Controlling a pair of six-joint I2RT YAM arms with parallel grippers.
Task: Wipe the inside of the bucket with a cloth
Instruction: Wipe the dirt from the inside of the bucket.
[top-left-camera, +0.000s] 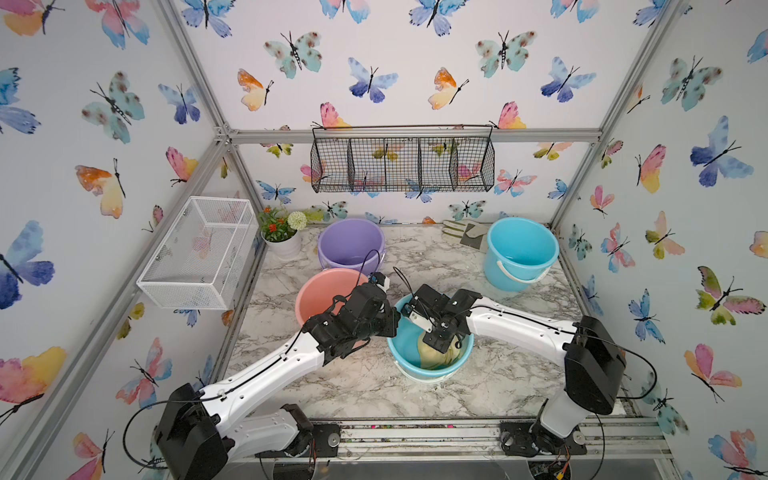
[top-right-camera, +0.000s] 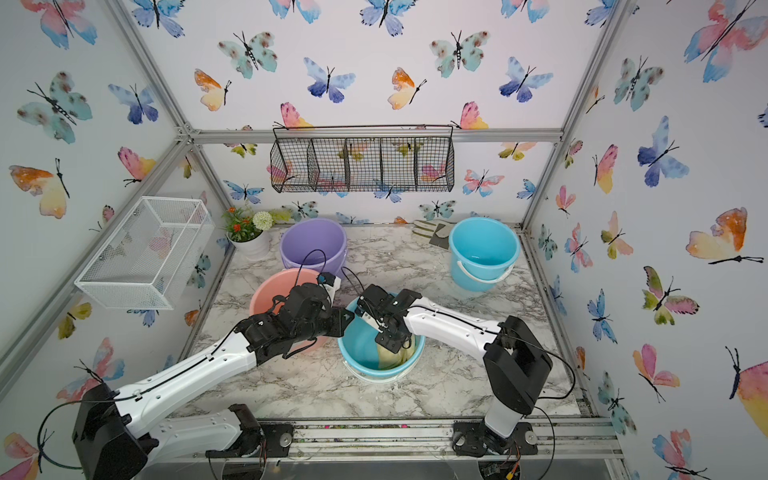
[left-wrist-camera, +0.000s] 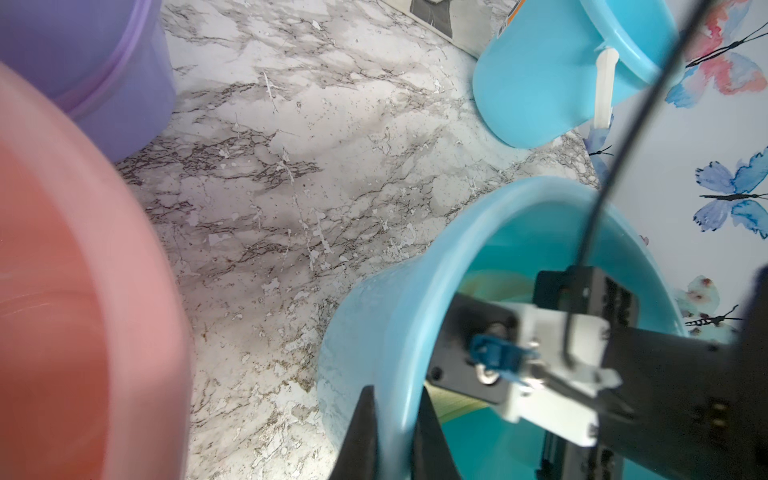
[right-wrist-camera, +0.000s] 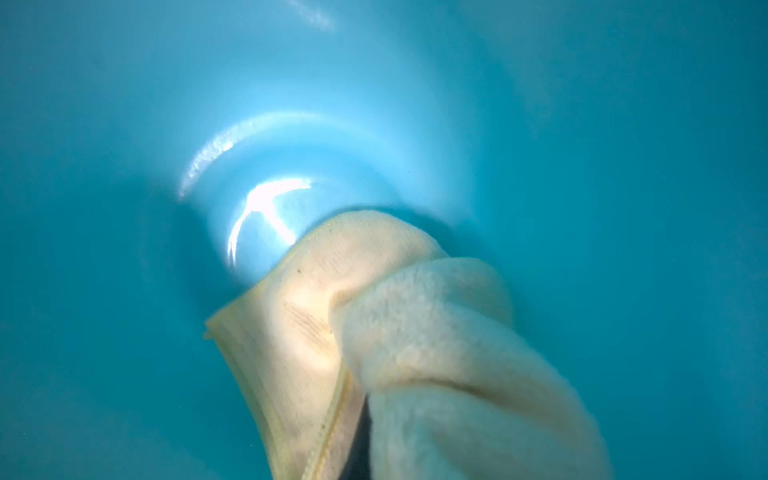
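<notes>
Left hand (left-wrist-camera: 392, 424) pinching bucket (left-wrist-camera: 365, 332) rim tight, showing only in left wrist view. Right hand (top-left-camera: 438, 345) clamping cloth (right-wrist-camera: 415, 332) inside bucket; right wrist view showing cloth bunching just ahead of hand.

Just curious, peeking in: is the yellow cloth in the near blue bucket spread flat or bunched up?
Bunched up. The right wrist view shows the cloth in thick rolled folds inside the bucket, not lying flat.

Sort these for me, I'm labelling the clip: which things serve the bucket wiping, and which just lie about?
In use: near blue bucket; cloth inside it; right arm, jaws shut on the cloth; left arm, jaws shut on the rim.
Lying about: far blue bucket; purple bucket; pink bucket; glove; flowerpot; black basket; white basket.
</notes>
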